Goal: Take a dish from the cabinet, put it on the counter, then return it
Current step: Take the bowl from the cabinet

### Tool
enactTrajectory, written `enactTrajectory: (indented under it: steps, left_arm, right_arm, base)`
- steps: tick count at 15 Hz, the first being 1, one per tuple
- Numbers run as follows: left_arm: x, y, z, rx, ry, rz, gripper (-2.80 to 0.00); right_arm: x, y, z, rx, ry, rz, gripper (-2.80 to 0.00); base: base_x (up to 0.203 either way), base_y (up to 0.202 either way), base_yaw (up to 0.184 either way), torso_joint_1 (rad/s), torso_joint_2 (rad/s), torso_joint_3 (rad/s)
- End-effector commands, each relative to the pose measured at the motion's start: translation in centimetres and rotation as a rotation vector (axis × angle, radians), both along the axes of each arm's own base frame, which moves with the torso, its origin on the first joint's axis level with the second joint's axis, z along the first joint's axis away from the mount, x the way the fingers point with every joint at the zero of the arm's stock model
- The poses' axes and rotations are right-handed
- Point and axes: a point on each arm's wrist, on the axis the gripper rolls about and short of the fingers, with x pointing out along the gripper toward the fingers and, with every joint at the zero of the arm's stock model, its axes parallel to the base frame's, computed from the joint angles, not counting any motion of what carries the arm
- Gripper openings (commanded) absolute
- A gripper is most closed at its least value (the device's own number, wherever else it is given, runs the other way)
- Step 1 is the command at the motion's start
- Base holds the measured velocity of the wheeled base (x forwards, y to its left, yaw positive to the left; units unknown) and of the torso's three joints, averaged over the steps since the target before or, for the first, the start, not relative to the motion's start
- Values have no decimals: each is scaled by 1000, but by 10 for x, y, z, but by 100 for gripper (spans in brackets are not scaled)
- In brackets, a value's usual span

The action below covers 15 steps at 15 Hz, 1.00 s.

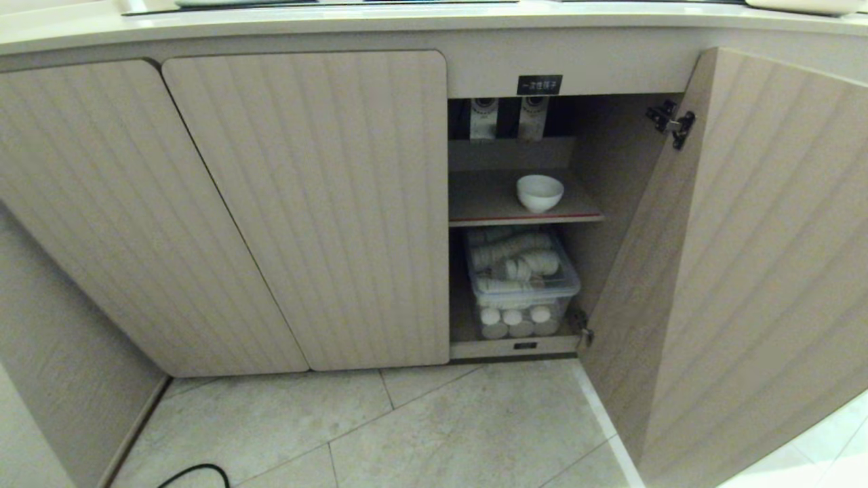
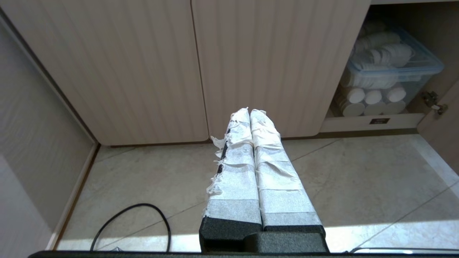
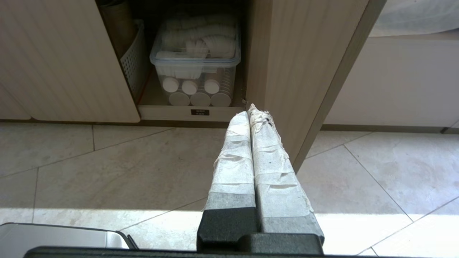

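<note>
Right tool [image 3: 250, 113]: taped fingers pressed together, nothing between them, parked low over the tiled floor [image 3: 107, 168] and aimed at the foot of the open cabinet door [image 3: 297, 71]. Left tool [image 2: 250, 114]: same posture, fingers closed and empty, facing the shut ribbed doors [image 2: 143, 64]. Neither tool shows in the head view, so you are looking at both arms tucked at rest, likely to keep them clear of the door while the robot lines up.

Moving outward: just past the right tool sits a clear lidded storage bin [image 3: 195, 61] on the cabinet's bottom level, packed with stacked white disposable cups or lids; a white slotted basket [image 3: 134, 64] stands beside it. A black cable [image 2: 136, 222] loops on the floor near the left tool.

The dish [image 1: 540, 192], a small white bowl, stands upright on the upper shelf [image 1: 488, 203] of the cabinet [image 1: 305, 203], toward the shelf's right half and near its red-edged front, apart from the walls. Your reach looks unobstructed, since the door [image 1: 766, 257] is swung wide to the right.

Above, the counter [image 1: 339, 24] runs along the top of the head view.

Judgement: the task has not begun. You will need to raise an arm to shelf height and open its fingers before approaching the bowl's rim; watch the hinge [image 1: 671, 123] and the door edge on the right.
</note>
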Motion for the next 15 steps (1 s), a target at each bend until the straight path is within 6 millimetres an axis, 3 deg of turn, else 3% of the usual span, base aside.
enactTrajectory:
  steps: [1, 15]
  left_arm:
    - [0, 0, 0, 0, 0, 0, -280]
    - [0, 0, 0, -1, -1, 0, -280]
  right_arm:
    - [0, 0, 0, -1, -2, 1, -280]
    - [0, 0, 0, -1, 0, 1, -280]
  base:
    - [0, 0, 0, 0, 0, 0]
    - [0, 0, 0, 0, 0, 0]
